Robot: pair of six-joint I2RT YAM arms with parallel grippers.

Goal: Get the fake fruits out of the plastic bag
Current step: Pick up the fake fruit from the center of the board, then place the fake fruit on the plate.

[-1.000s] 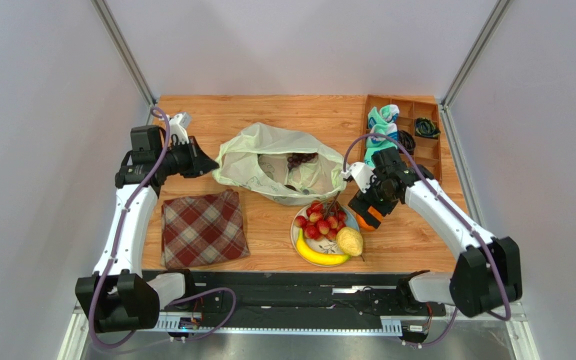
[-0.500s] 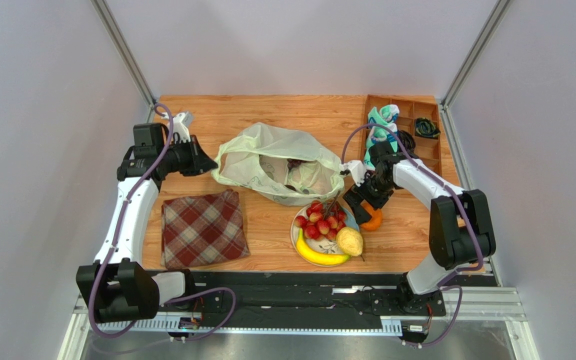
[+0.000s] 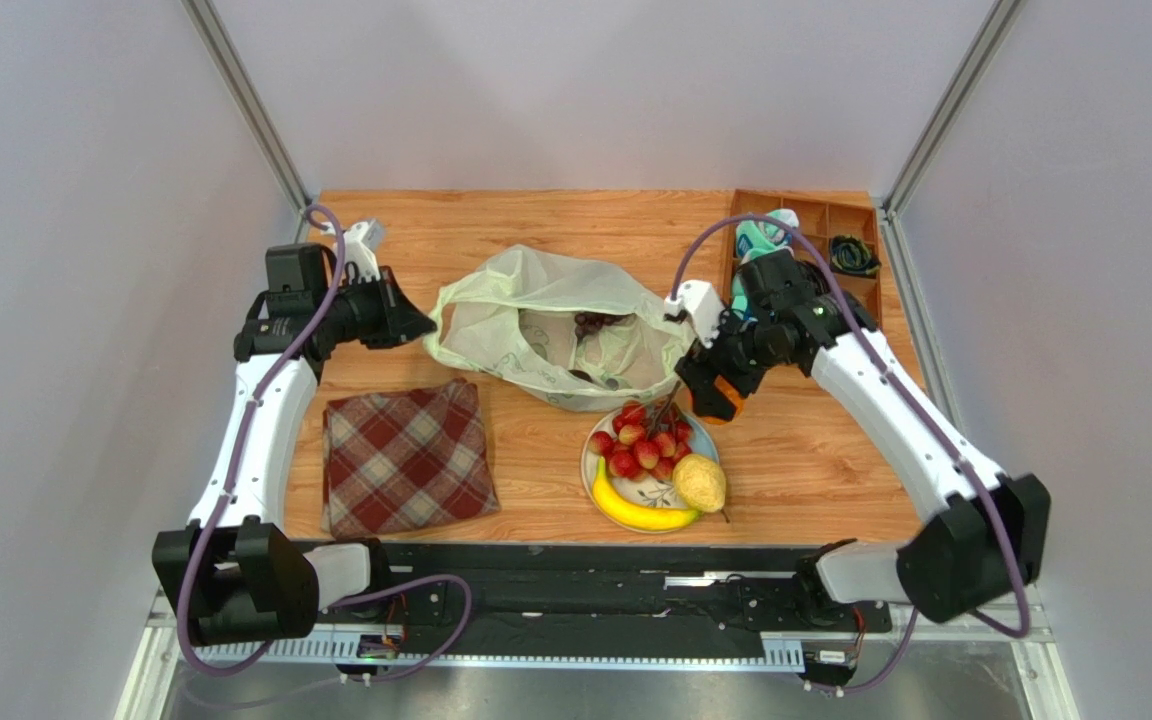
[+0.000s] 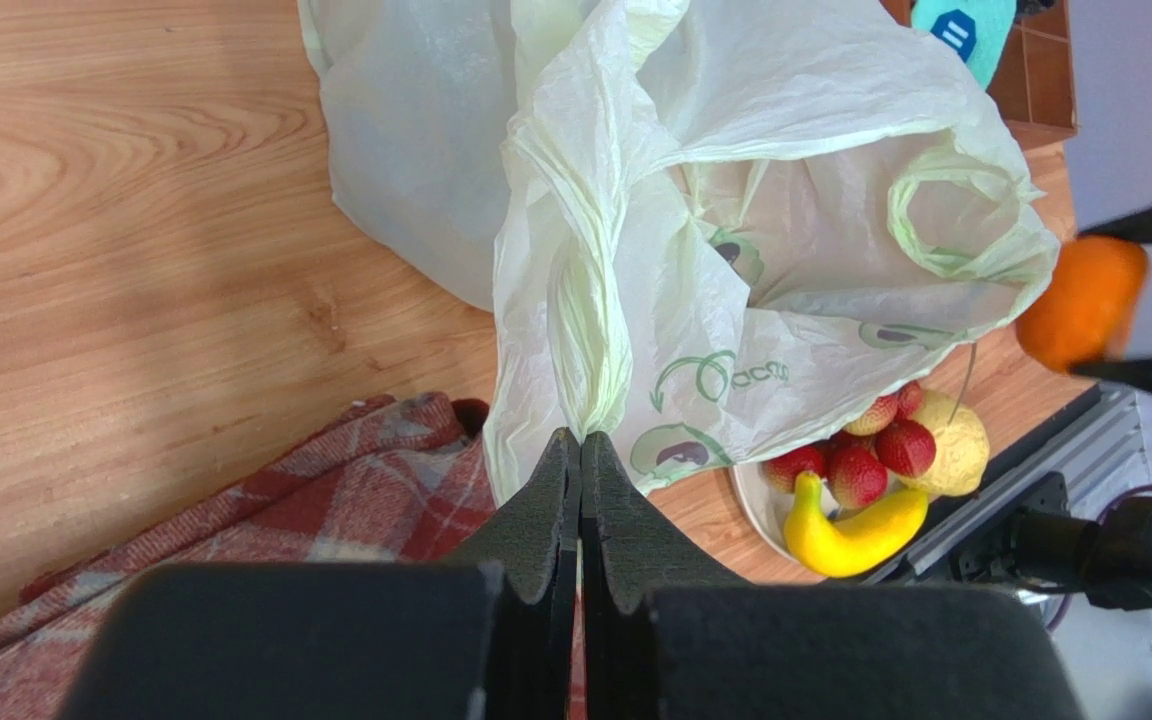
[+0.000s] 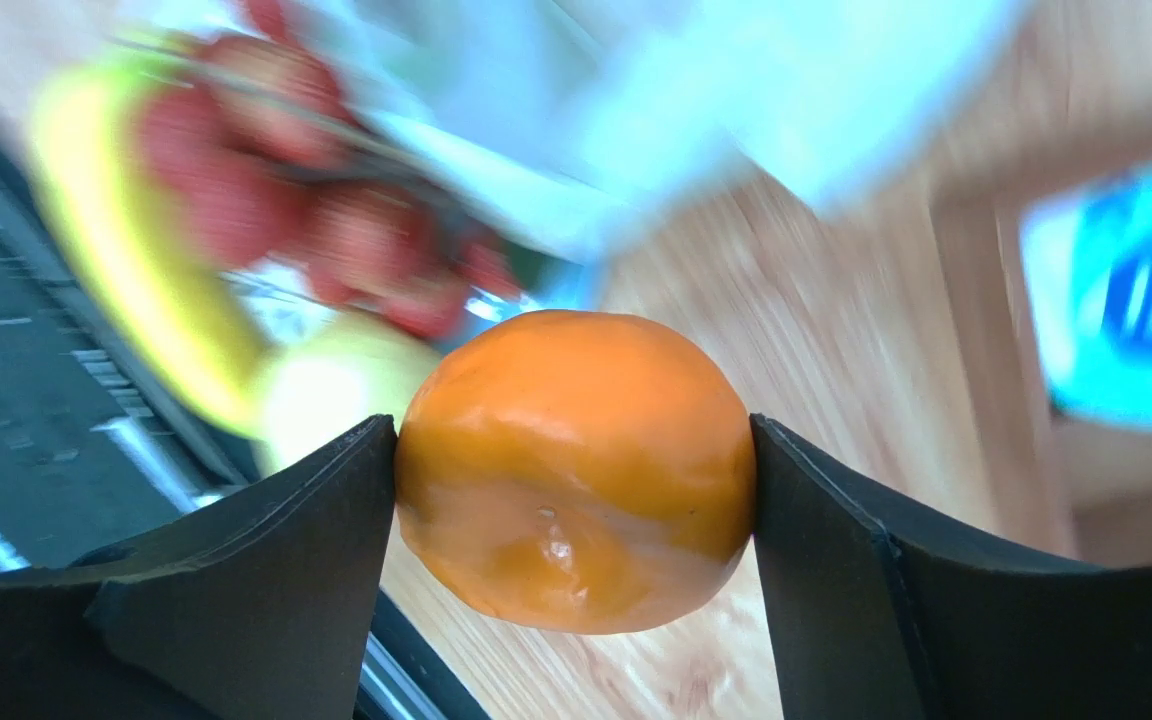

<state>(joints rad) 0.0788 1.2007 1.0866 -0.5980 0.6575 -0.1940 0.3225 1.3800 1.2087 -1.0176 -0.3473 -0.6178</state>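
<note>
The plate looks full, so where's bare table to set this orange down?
Bare table right of the plate, and between plate and plaid cloth. Crowded: the plate, with red grapes, banana, pear.

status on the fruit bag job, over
Left end effector shut on plastic bag edge. Right end effector shut on orange, near the plate. Dark grapes inside bag. Nothing blocking.

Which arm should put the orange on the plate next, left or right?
Right. The right hand grips the orange just beside the plate. The left hand is shut on an edge of the plastic bag, farther from the plate, and probably should keep holding it.
</note>
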